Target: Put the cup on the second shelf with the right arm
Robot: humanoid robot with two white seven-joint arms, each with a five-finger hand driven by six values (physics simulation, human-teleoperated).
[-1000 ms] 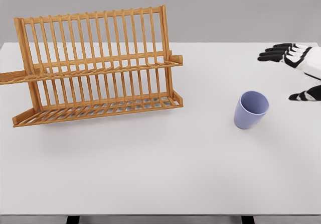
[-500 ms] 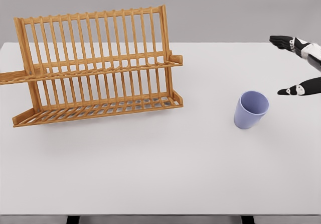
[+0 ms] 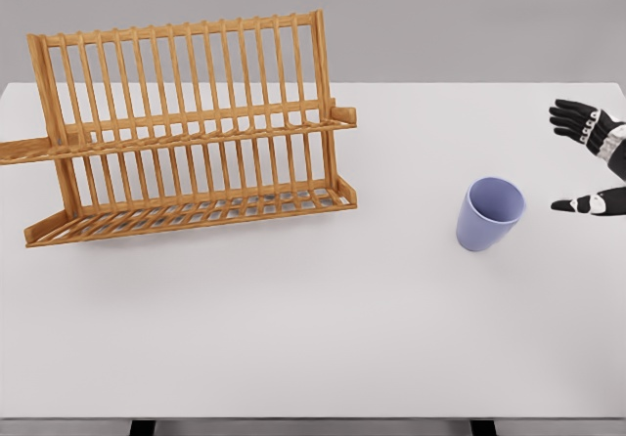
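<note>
A pale blue cup point(image 3: 488, 215) stands upright on the white table point(image 3: 313, 328), right of centre, mouth facing up. A two-tier wooden dish rack point(image 3: 186, 128) stands at the back left; its upper shelf point(image 3: 196, 133) and lower shelf point(image 3: 196, 211) hold nothing. My right hand point(image 3: 575, 162) enters at the right edge, open, fingers point(image 3: 572, 118) spread above and thumb point(image 3: 577, 204) below. It sits just right of the cup, a short gap away, not touching it. The left arm is out of view.
The table's front edge point(image 3: 313, 418) runs along the bottom of the view, with two dark legs showing beneath it. A grey wall stands behind the rack.
My right hand has dropped lower and rotated, so fingers and thumb now face the cup from its right. Cup and rack have not moved.
</note>
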